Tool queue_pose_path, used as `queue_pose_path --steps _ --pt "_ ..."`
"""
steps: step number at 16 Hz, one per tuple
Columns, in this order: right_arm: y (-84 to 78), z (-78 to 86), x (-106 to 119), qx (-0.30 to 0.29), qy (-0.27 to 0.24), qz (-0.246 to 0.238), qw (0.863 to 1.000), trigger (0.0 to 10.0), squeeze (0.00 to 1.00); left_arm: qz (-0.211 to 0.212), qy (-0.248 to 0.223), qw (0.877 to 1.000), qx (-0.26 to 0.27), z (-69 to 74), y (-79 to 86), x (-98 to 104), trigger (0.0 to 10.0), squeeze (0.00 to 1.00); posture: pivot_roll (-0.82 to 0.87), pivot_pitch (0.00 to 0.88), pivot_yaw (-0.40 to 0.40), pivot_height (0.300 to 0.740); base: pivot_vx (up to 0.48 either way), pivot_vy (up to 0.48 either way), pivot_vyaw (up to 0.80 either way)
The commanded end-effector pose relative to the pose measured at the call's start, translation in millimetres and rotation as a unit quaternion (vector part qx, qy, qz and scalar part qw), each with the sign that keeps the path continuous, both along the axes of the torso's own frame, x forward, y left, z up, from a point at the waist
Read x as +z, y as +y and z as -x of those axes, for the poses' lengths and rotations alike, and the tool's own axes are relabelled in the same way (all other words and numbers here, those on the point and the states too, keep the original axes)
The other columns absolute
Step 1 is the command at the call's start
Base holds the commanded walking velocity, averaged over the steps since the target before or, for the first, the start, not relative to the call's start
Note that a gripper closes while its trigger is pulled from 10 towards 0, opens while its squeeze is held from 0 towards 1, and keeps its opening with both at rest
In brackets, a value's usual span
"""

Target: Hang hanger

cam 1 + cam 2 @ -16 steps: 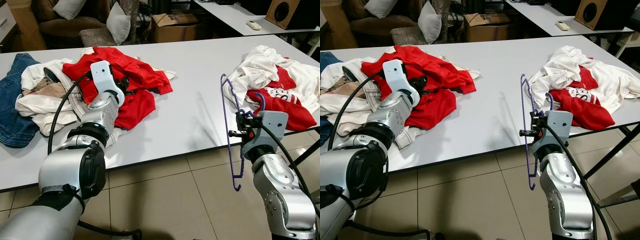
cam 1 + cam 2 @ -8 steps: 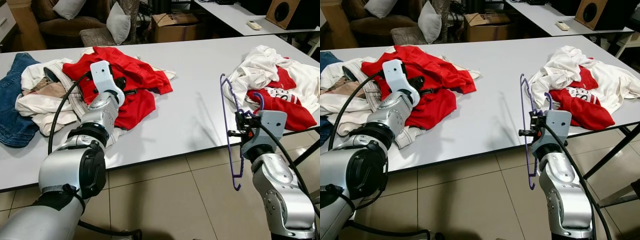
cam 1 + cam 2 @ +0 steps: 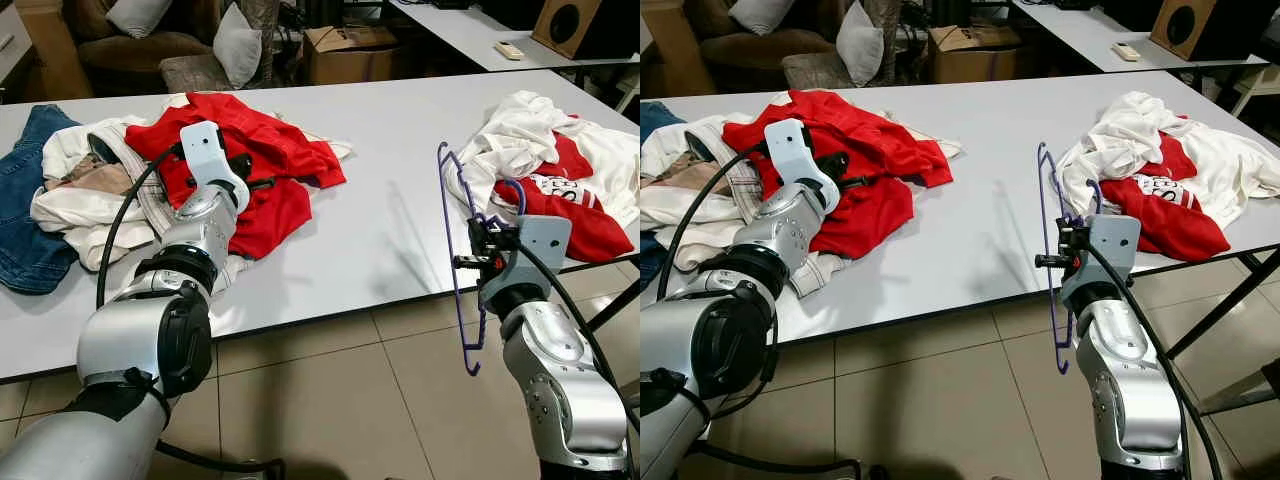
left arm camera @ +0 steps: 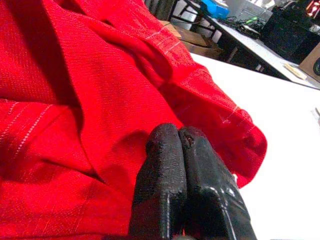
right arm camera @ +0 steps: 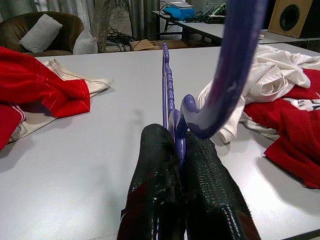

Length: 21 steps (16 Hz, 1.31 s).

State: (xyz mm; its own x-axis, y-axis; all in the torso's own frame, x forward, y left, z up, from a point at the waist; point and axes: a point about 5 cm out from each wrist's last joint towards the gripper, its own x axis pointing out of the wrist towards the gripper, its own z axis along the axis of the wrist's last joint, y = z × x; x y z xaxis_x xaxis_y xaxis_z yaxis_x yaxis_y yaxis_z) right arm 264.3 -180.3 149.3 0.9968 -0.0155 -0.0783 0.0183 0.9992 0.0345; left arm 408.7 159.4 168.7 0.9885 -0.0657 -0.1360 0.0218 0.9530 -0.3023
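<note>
Right wrist view — right gripper [image 5: 180, 145] clenched on the purple hanger [image 5: 170, 92].

The only lettering sits on the red cloth garment [image 3: 560, 205] lying among white clothes at the right end of the white table [image 3: 390, 190]: a white print with dark characters across its upper fold. The characters are too small and too creased to read, and even the number of letters is hard to tell. In the right wrist view the same white print [image 5: 309, 103] shows on the red fabric at the edge, again blurred beyond reading. No other label, brand, number or sign can be read on anything else on or around the table.
</note>
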Motion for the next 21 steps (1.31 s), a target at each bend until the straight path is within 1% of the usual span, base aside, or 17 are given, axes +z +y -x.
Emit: queue_pose_path --steps 1,3,6,8,9,10,11,12,13,14,15,16,17,18,19,20,21 --pt "2.3 -3.0 2.0 0.004 -0.006 0.002 1.0 10.0 0.0 0.008 -0.001 1.0 -0.001 -0.2 -0.4 0.4 0.0 0.0 -0.23 0.0 -0.012 0.74 0.0 0.0 0.0" --pt "3.4 -3.5 1.8 0.004 -0.006 0.001 1.0 10.0 0.0 0.013 -0.007 1.0 -0.004 -0.6 -0.2 2.4 0.0 0.0 -0.23 0.0 -0.01 0.74 0.0 0.0 0.0" --pt "5.0 -3.3 1.0 0.003 -0.008 -0.003 1.0 10.0 0.0 0.026 -0.05 0.998 -0.04 -3.4 -5.5 17.0 0.0 0.0 -0.21 0.0 -0.006 0.74 0.0 0.0 0.0" --pt "7.1 -2.4 -1.1 0.003 -0.006 -0.006 1.0 10.0 0.0 0.029 -0.125 0.988 -0.091 -2.2 -11.9 32.4 0.0 0.0 -0.21 0.0 -0.001 0.74 0.0 0.0 0.0" --pt "7.8 -1.9 -1.4 0.003 -0.006 -0.008 1.0 10.0 0.0 0.038 -0.176 0.975 -0.128 1.9 -15.1 41.1 0.0 0.0 -0.2 0.0 0.001 0.74 0.0 0.0 0.0" --pt "8.1 -1.3 -1.9 0.003 -0.006 -0.009 1.0 10.0 0.0 0.043 -0.218 0.96 -0.172 9.3 -18.3 47.5 0.0 0.0 -0.19 0.0 0.0 0.74 0.0 0.0 0.0" --pt "8.2 -1.5 -3.6 0.002 -0.004 -0.011 1.0 10.0 0.0 0.048 -0.246 0.947 -0.201 19.6 -17.4 51.7 0.0 0.0 -0.19 0.0 0.0 0.74 0.0 0.0 0.0" --pt "9.1 -1.5 -5.3 0.004 -0.002 -0.013 1.0 10.0 0.0 0.058 -0.273 0.932 -0.229 33.9 -15.0 58.0 0.0 0.0 -0.17 0.0 -0.009 0.74 0.0 0.0 0.0" --pt "10.6 -1.8 -6.3 0.007 0.0 -0.014 1.0 10.0 0.0 0.063 -0.295 0.922 -0.243 45.5 -12.2 63.9 0.0 0.0 -0.17 0.0 -0.012 0.74 0.0 0.0 0.0" --pt "11.0 -2.1 -6.6 0.009 0.0 -0.014 1.0 10.0 0.0 0.065 -0.302 0.917 -0.253 49.9 -12.1 65.9 0.0 0.0 -0.15 0.0 -0.021 0.74 0.0 0.0 0.0" --pt "14.8 -4.1 -8.5 0.018 0.004 -0.015 1.0 10.0 0.0 0.001 -0.246 0.938 -0.242 50.1 -5.0 48.2 0.0 0.0 -0.15 0.0 -0.029 0.74 0.0 0.0 0.0" --pt "16.0 -4.9 -8.7 0.021 0.004 -0.015 1.0 10.0 0.0 -0.048 -0.197 0.959 -0.196 42.1 2.9 34.8 3.0 0.0 -0.14 0.0 -0.037 0.74 0.0 0.0 0.0" --pt "17.7 -6.1 -8.5 0.025 0.004 -0.015 1.0 10.0 0.0 -0.103 -0.125 0.979 -0.122 34.5 17.6 17.1 10.0 0.0 -0.14 0.0 -0.037 0.74 0.0 0.0 0.0" --pt "18.7 -6.7 -7.5 0.028 0.003 -0.014 1.0 10.0 0.0 -0.101 -0.089 0.988 -0.077 32.2 29.0 8.4 10.0 0.0 -0.15 0.0 -0.035 0.74 0.0 0.0 0.0" --pt "18.6 -6.6 -6.5 0.029 0.001 -0.012 1.0 10.0 0.0 -0.096 -0.082 0.991 -0.054 29.8 35.2 5.7 10.0 0.87 -0.16 0.0 -0.03 0.74 0.0 0.0 0.0" --pt "18.0 -6.3 -6.3 0.028 0.001 -0.012 1.0 10.0 0.0 -0.097 -0.078 0.991 -0.051 27.9 36.0 5.1 10.0 1.0 -0.16 0.0 -0.03 0.74 0.0 0.0 0.0" --pt "16.7 -5.6 -6.4 0.027 0.001 -0.009 1.0 10.0 0.0 -0.096 -0.076 0.991 -0.053 23.6 34.5 6.1 10.0 1.0 -0.17 0.0 -0.028 0.74 0.0 0.0 0.0"
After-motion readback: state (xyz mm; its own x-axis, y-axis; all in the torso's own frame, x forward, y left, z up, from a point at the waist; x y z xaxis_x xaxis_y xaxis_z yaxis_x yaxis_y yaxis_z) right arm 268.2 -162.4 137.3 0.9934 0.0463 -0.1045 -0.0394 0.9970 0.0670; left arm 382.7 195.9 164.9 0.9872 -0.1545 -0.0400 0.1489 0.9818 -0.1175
